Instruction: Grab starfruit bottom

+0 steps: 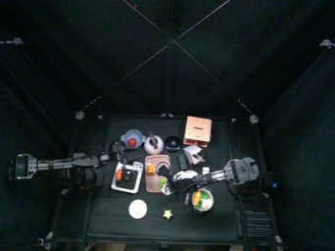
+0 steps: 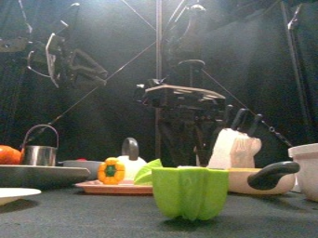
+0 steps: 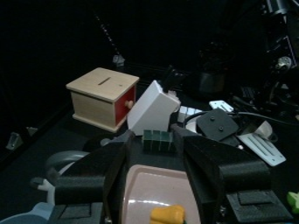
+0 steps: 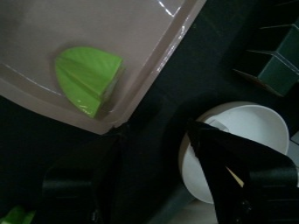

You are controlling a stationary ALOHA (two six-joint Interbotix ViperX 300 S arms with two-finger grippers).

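Tiny pale-yellow starfruit (image 1: pixel 167 213), flat near the table's front edge

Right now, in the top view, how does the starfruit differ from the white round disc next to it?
Colour: the starfruit is pale yellow, while the white disc is plain white.
Shape: the starfruit is a pointed star and the disc is round.
Size: the starfruit is clearly smaller than the disc.
Both lie flat near the front edge of the table, apart from each other.

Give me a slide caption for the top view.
Two arms flank a cluttered table; the starfruit lies untouched at the front, between a white disc and a bowl.
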